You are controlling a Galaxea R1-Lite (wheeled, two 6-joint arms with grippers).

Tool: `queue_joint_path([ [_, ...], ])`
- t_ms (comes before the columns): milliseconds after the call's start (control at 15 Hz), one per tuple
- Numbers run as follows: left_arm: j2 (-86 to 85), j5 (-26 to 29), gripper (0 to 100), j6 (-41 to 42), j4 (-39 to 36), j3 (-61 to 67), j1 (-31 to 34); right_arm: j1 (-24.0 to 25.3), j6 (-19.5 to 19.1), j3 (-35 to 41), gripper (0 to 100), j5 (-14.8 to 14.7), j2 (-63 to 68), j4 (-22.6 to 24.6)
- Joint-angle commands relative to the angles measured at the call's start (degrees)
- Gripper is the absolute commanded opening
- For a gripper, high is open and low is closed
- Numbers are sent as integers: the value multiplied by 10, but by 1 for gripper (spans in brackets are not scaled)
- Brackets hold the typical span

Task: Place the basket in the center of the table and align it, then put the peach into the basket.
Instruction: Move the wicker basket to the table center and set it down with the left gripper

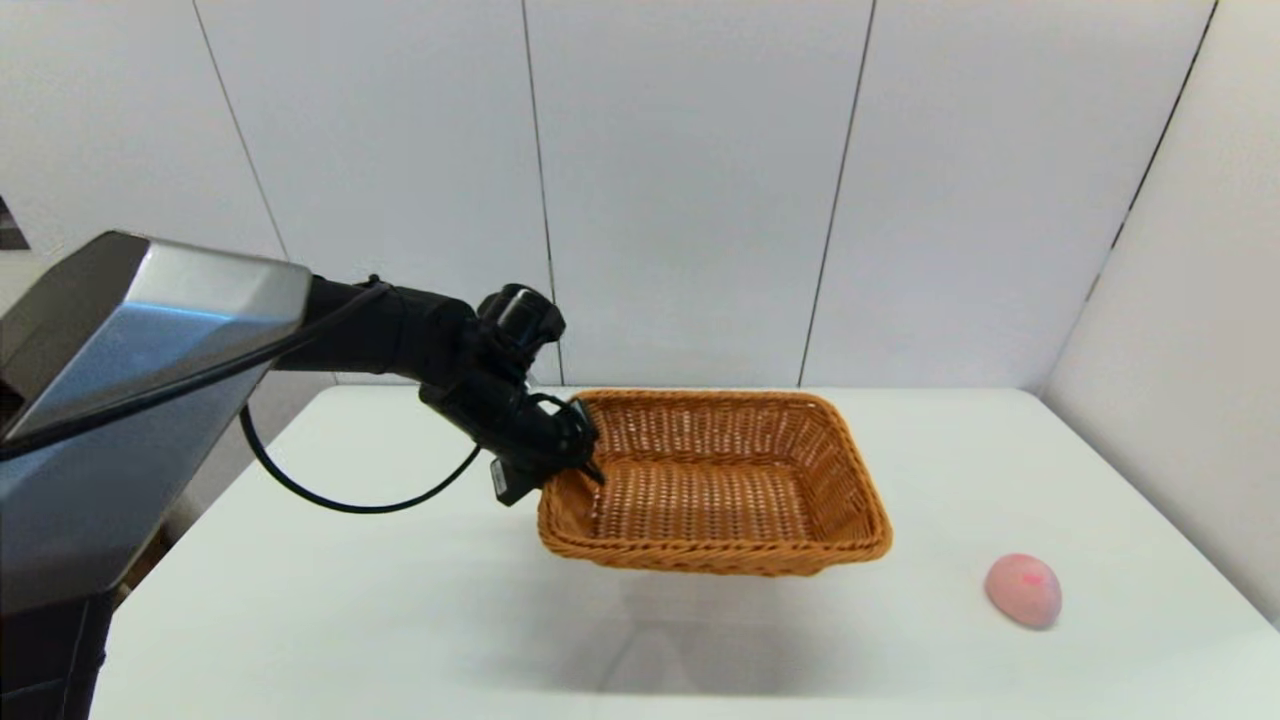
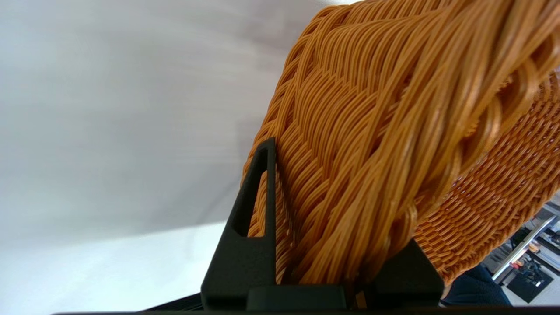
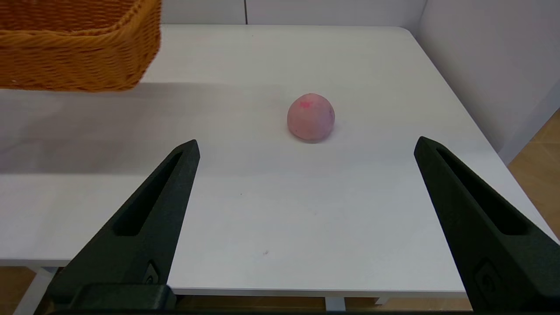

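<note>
Left tool point(image 1: 585, 455) clamped on basket point(image 1: 715, 480) rim, carrying it above the desk point(image 1: 400, 620) for centring (peach point(image 1: 1023, 590) waits); right tool point(image 3: 306, 218) wide open, empty.

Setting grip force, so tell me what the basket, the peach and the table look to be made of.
Basket: orange-brown woven strands, wicker or plastic rattan; the slight sheen on the braided rim, where the left hand is shut, leaves it open.
Peach: matte pale pink with a red blotch, very even skin; possibly an artificial fruit, hard to tell.
Table: smooth white top, faintly glossy, probably laminate or painted board.
</note>
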State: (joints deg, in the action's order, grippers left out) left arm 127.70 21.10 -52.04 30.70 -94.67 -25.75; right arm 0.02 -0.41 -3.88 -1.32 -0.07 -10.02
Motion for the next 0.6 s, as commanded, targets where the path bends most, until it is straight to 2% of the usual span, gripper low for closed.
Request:
queue_joint_path([
  [67,42,0,0,-6,1,-2,-17,0,-1,0,100,0,1,-1],
  [333,56,-1,0,-4,3,-2,-21,1,-1,0,100,0,1,-1],
  [400,57,-2,100,-2,4,-2,-23,1,0,0,100,0,1,-1],
  [600,57,-4,100,-3,4,-1,-23,1,0,0,100,0,1,-1],
])
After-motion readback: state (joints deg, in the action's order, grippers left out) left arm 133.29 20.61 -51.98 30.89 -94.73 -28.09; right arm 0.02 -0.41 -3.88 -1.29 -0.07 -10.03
